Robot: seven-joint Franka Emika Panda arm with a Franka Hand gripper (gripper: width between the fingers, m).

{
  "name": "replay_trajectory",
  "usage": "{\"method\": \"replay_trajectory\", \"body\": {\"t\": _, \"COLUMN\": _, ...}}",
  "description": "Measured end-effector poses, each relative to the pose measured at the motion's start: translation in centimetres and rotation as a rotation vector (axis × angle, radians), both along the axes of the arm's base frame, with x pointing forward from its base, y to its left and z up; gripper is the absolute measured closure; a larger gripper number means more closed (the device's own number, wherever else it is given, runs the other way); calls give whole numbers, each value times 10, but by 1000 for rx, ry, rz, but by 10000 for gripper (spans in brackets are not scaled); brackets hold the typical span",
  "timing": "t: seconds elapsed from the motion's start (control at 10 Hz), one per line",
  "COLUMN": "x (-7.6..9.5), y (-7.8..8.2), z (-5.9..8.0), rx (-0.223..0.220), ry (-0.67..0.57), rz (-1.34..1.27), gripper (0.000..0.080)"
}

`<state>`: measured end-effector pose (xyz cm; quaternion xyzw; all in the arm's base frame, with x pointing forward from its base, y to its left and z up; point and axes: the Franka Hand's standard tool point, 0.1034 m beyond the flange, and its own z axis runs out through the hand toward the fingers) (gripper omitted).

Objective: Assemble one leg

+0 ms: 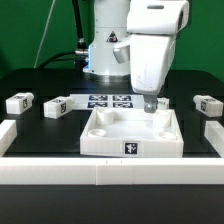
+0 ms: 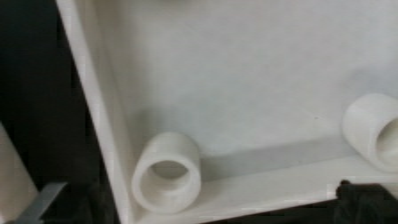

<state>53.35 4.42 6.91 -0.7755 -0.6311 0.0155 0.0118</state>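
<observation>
Four legs, small white blocks with black-and-white tags, lie on the black table: two at the exterior view's left (image 1: 20, 101) (image 1: 57, 105), one at its right (image 1: 205, 104) and one partly hidden behind the white tray. My gripper (image 1: 150, 107) hangs low over the far right corner of the large white square tray-like piece (image 1: 112, 138). In the wrist view the gripper (image 2: 205, 208) is open, with only its dark fingertips (image 2: 365, 196) showing and nothing between them. Below it are the tray's floor (image 2: 231, 80) and a round corner socket (image 2: 169, 172). Part of a leg shows at the lower left edge of the wrist view.
The marker board (image 1: 110, 101) lies behind the tray near the robot base. Low white walls border the work area at the front (image 1: 100, 172), the left (image 1: 8, 135) and the right (image 1: 214, 132). A second socket (image 2: 374, 125) shows in the wrist view.
</observation>
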Motion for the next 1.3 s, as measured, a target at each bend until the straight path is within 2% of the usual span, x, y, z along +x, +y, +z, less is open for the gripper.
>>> {"method": "replay_trajectory", "body": {"t": 0.1, "x": -8, "y": 1, "z": -4, "rx": -5, "ry": 19, "rz": 50, "gripper": 150}}
{"method": "replay_trajectory", "body": {"t": 0.3, "x": -14, "y": -3, "z": -5, "rx": -9, "ry": 27, "rz": 97, "gripper": 150}}
{"method": "replay_trajectory", "body": {"t": 0.8, "x": -16, "y": -4, "z": -8, "rx": -8, "ry": 25, "rz": 98, "gripper": 150}}
{"method": "replay_trajectory", "body": {"t": 0.9, "x": -27, "y": -6, "z": -12, "rx": -2, "ry": 5, "rz": 104, "gripper": 150}}
{"method": "replay_trajectory", "body": {"t": 1.0, "x": -54, "y": -7, "z": -23, "rx": 3, "ry": 3, "rz": 105, "gripper": 150}}
{"method": "replay_trajectory", "body": {"t": 1.3, "x": -89, "y": -6, "z": -43, "rx": 16, "ry": 9, "rz": 105, "gripper": 150}}
